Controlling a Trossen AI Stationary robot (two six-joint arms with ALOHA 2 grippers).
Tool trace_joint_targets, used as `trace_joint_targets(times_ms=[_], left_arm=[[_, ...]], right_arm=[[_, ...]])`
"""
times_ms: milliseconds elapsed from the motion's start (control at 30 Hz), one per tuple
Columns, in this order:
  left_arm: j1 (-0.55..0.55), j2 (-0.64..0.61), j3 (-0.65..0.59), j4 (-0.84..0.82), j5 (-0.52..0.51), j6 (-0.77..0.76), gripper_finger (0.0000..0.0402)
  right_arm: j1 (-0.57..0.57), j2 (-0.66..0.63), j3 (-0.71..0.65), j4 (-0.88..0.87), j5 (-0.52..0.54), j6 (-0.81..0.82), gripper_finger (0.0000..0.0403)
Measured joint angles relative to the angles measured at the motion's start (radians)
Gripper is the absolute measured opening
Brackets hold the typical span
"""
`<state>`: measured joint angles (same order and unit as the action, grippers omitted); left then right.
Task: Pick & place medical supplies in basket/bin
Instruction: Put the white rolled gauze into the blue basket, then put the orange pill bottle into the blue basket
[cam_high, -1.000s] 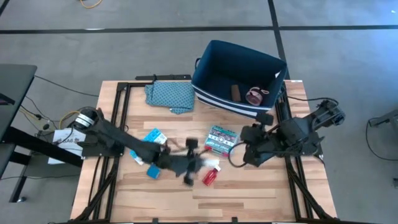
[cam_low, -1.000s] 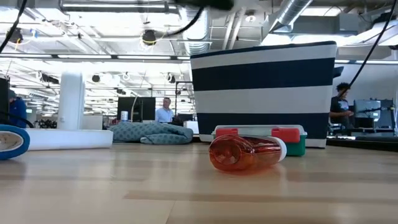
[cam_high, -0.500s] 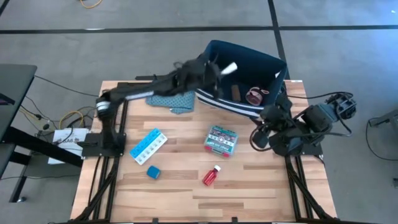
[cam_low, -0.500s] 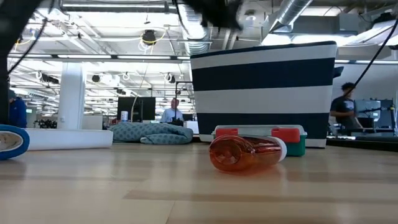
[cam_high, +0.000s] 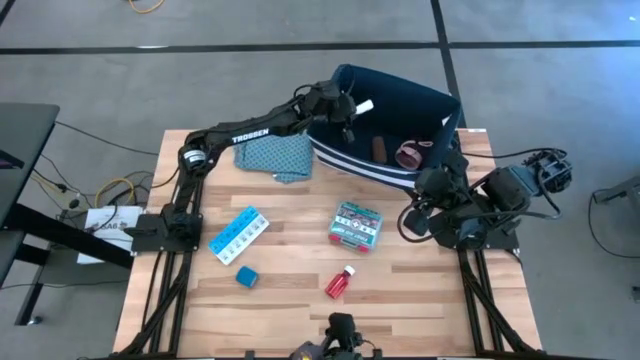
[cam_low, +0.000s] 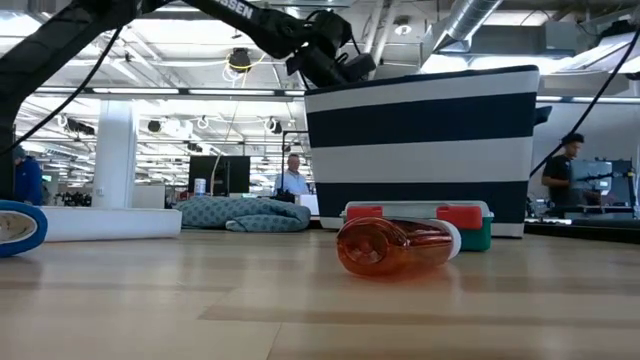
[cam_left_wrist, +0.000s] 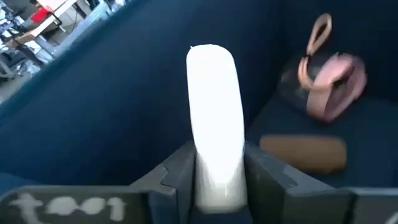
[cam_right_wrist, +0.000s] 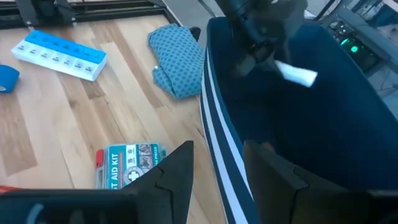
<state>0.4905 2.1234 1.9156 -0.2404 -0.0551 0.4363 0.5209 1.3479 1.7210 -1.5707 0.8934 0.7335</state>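
Your left pincer (cam_high: 350, 107) is reaching over the near-left rim of the navy bin (cam_high: 430, 100), opening to let go of the white tube (cam_high: 362, 106). In the left wrist view the tube (cam_left_wrist: 212, 118) stands out between the two dark fingers (cam_left_wrist: 177, 174), which are opening around its lower end, with the bin's dark inside wall behind it. The tube hangs above the bin's interior and touches neither floor nor wall that you can see.

On the bin floor lie the brown oblong (cam_high: 380, 149) and the pink roll (cam_high: 410, 154), near each other; the left wrist view shows the roll (cam_left_wrist: 329, 84) just beyond the oblong (cam_left_wrist: 303, 152).

Your right pincer (cam_high: 410, 222) waits high over the right side of the surface (cam_high: 290, 300), beside the bin's near corner. Its fingers (cam_right_wrist: 177, 171) stand apart in the right wrist view with nothing between them.

Still out on the surface: the blue-white pill organizer (cam_high: 238, 235) at the left, the blue cube (cam_high: 245, 277) just in front of it, the teal-red flat box (cam_high: 357, 226) near the middle, and the red bottle (cam_high: 339, 283) lying on its side in front of the box. The teal patterned cloth (cam_high: 273, 155) sits folded just left of the bin, under the left arm.

In the low view the bottle (cam_low: 395, 247) lies ahead of the box (cam_low: 470, 222), with the striped bin (cam_low: 425, 150) behind both.
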Motion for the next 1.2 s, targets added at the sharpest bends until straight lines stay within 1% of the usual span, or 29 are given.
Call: trace_joint_targets(times_ms=[133,167,233,367,467,533,633,733,833,900,1033,1100,1200], left_arm=[[-0.031,-0.011,0.002,-0.04,-0.106,0.038,0.0128],[-0.043,-0.011,0.019,-0.054,-0.125,0.05,0.0131],[-0.067,-0.01,0.078,-0.082,-0.158,0.074,0.0135],[-0.113,-0.027,0.214,-0.155,-0.174,0.077,0.0137],[-0.144,-0.021,0.306,-0.25,-0.241,0.08,0.0137],[-0.161,-0.02,0.358,-0.289,-0.273,0.057,0.0137],[-0.182,-0.023,0.439,-0.383,-0.283,-0.001,0.0137],[-0.208,-0.05,0.422,-0.422,-0.288,-0.036,0.0137],[-0.254,-0.068,0.432,-0.453,-0.329,-0.021,0.0137],[-0.291,-0.088,0.441,-0.449,-0.403,0.012,0.0137],[-0.373,-0.131,0.439,-0.466,-0.534,0.076,0.0137],[-0.414,-0.144,0.438,-0.489,-0.596,0.088,0.0137],[-0.47,-0.164,0.438,-0.542,-0.715,0.078,0.0137]], right_arm=[[0.0,0.0,0.0,0.0,-0.002,0.0,0.0134],[0.0,0.0,0.0,0.0,-0.002,0.0,0.0134],[0.0,0.003,0.0,0.0,-0.002,0.0,0.0134],[0.0,0.009,0.0,0.001,-0.004,0.0,0.0133],[0.0,0.019,0.0,0.007,-0.002,0.0,0.0134],[0.0,0.032,0.0,0.018,-0.003,0.0,0.0134],[0.002,0.054,0.0,0.019,-0.007,0.0,0.0133],[0.018,0.079,0.0,-0.001,-0.013,-0.006,0.0132],[0.034,0.093,0.0,0.001,-0.069,-0.032,0.0133],[0.051,0.093,-0.003,0.0,-0.091,-0.034,0.0133],[0.083,0.078,-0.05,0.002,-0.085,-0.035,0.013],[0.096,0.058,-0.078,0.0,-0.083,-0.029,0.0129],[0.108,0.025,-0.135,0.0,-0.067,0.028,0.0129]])
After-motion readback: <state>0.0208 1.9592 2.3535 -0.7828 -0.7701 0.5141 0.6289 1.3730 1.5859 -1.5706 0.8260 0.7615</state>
